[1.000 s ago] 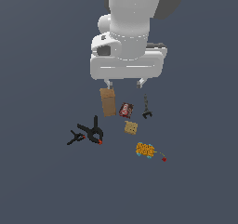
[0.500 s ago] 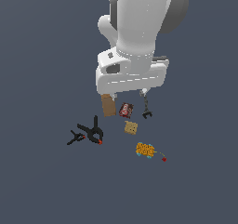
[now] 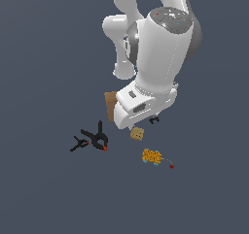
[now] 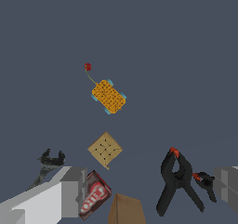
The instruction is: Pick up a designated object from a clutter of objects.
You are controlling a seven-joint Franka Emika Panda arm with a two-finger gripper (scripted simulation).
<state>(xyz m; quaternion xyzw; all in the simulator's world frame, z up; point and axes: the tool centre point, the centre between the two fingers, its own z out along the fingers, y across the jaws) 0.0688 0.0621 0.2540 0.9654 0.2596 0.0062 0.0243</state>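
Observation:
The designated object is a small orange-yellow bumpy block [image 3: 152, 156] with bluish bits; a thin cord leads to a small red piece [image 3: 171, 166]. It lies apart from the clutter, toward the exterior view's right and front. It also shows in the wrist view [image 4: 109, 96]. My gripper [image 4: 151, 190] is open and empty, its fingers [image 4: 72, 193] spread wide above the clutter, short of the block. In the exterior view the white hand [image 3: 146, 104] hides the fingers. The tan square tile [image 3: 137, 133] lies between the hand and the block.
A brown box [image 3: 111, 105] stands behind the hand. Black clamps with red tips [image 3: 97, 138] lie at the exterior view's left. The wrist view shows a red-dark packet [image 4: 94, 195], a dark thin tool [image 4: 49, 162], the tile [image 4: 105, 149] and the clamps [image 4: 179, 181].
The arm has swung down and forward over the clutter. The hand now covers the red-dark packet and most of the dark tool in the exterior view. The objects have not moved.

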